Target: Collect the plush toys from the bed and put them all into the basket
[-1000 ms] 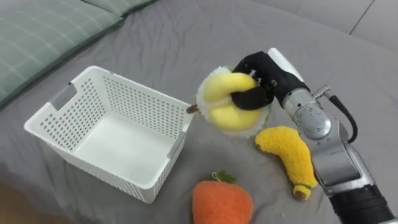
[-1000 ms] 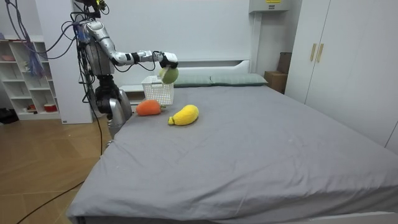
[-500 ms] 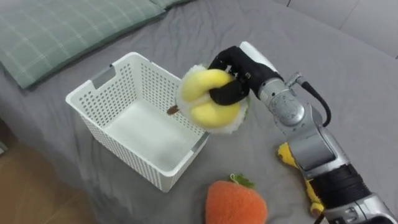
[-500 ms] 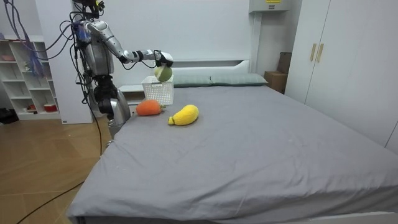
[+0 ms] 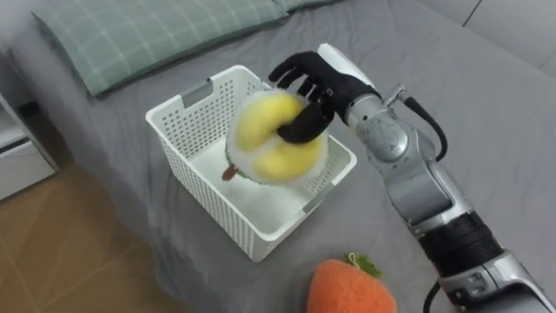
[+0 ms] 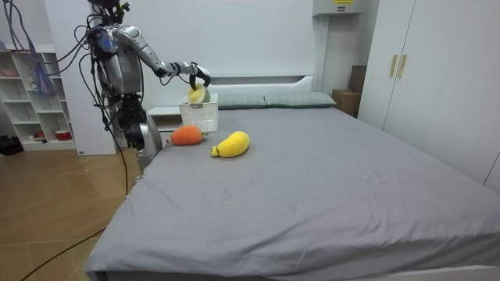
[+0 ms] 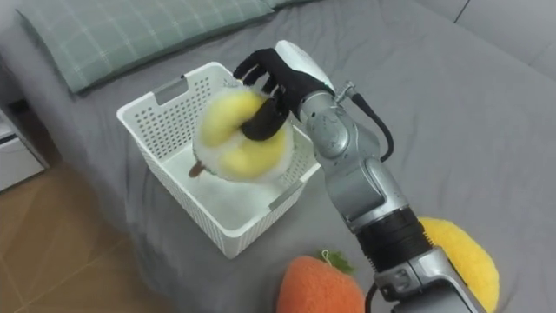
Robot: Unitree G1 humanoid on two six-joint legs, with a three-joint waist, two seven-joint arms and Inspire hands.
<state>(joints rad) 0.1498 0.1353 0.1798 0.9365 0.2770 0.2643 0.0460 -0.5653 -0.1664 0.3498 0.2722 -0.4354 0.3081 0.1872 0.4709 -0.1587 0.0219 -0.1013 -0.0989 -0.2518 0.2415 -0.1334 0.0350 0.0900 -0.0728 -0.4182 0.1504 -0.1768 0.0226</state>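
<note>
nearest, an orange plush toy (image 5: pixel 352 287) with a green tuft lies on the grey bed (image 5: pixel 486 96), and a long yellow plush toy (image 7: pixel 465 252) lies just to its right, partly behind the robot's right forearm. a little farther and to the left stands the white basket (image 5: pixel 195 122), an open perforated box set near the bed's left edge, with the wooden floor (image 5: pixel 52 252) beyond that edge. the right hand (image 5: pixel 326 87) reaches in from the right and hangs over the basket's far right rim, its dark fingers and thumb opening to release a round yellow plush toy (image 5: pixel 269 139). the toy sits below and to the left of the palm, above the basket's open top and clear of its floor, a small brown stem pointing down and left. farther off, at the far left, a green checked pillow (image 5: pixel 148 35) lies on the bed. in the room view the robot stands beside the bed on the room view's left, arm stretched over the basket.
</note>
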